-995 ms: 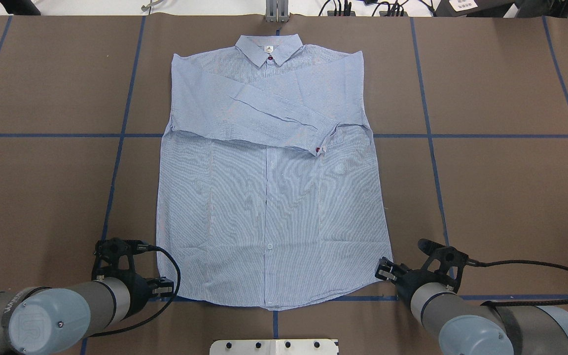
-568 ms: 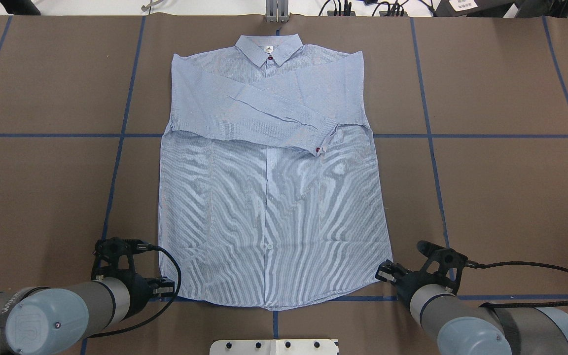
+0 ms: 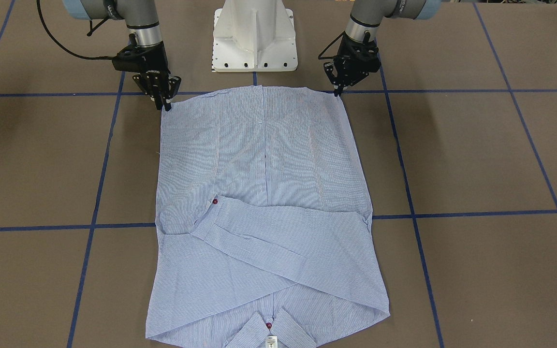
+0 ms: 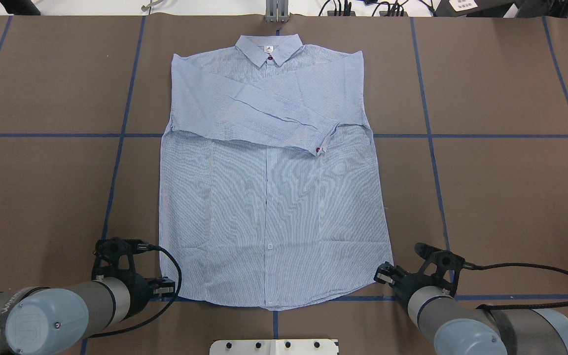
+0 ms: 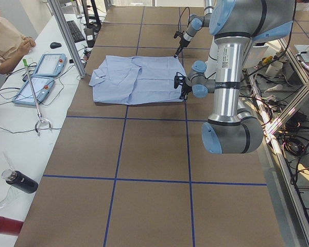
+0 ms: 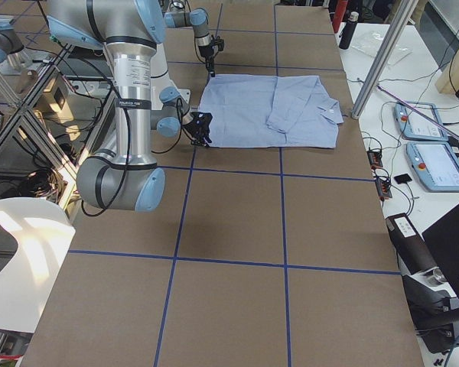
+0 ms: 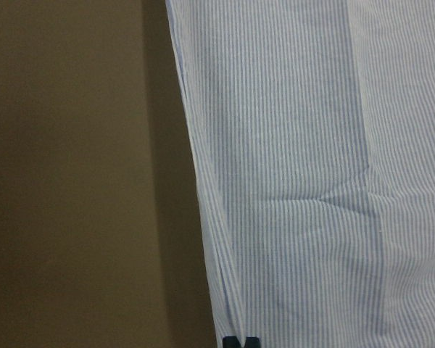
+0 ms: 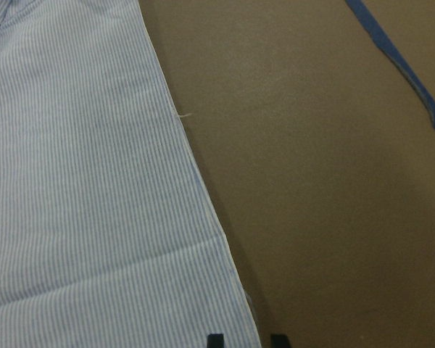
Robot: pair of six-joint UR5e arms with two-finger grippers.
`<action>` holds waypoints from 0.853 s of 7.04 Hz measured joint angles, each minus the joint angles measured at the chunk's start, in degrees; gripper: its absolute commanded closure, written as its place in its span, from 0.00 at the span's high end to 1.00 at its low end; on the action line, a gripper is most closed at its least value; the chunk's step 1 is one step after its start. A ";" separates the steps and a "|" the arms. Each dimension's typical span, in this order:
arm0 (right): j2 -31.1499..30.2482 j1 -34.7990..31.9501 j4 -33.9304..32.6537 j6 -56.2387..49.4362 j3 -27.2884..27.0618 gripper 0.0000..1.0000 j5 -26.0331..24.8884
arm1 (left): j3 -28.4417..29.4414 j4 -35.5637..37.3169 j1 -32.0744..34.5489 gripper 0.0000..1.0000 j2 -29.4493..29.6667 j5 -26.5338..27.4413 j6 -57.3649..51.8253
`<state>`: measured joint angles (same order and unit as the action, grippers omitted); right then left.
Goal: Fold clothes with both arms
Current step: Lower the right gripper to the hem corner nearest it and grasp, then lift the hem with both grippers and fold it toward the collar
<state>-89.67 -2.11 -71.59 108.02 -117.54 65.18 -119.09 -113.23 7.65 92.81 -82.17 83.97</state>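
Left gripper (image 3: 338, 92) at hem corner, 1 o'clock of striped shirt (image 3: 264, 159); right gripper (image 3: 166, 105) at 11 o'clock corner.
Overhead: shirt flat, collar at 12 o'clock, sleeve (image 4: 274, 111) folded across chest.
Left wrist: tips nearly together, apparently pinching hem edge.
Right wrist: tips apart, straddling hem.
Fabric likely light, limp; hold corners.

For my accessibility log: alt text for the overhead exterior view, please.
A striped button-up shirt lies flat on the brown table, sleeves folded across its chest; the left gripper and right gripper sit at its near hem corners.

Striped shirt (image 4: 269, 207) flat on brown table (image 4: 506, 197)
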 measured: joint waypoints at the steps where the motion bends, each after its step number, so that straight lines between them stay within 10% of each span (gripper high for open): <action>1: 0.04 0.13 -0.02 0.00 0.02 0.34 0.02 | -0.03 0.02 0.00 0.00 0.03 0.00 -0.02; 3: 0.00 0.67 -0.04 0.01 0.02 0.31 0.03 | -0.03 0.02 0.01 0.00 0.08 0.00 -0.03; 4: 0.01 0.88 -0.04 0.05 -0.01 0.08 0.01 | -0.02 0.02 0.05 0.00 0.09 0.00 -0.03; 6: -0.15 1.21 -0.48 0.07 -0.08 0.00 -0.45 | -0.13 0.02 0.07 0.00 0.09 0.00 -0.03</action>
<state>-89.83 -0.90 -72.08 108.09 -117.62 64.74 -119.22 -113.20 7.72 92.90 -82.18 83.94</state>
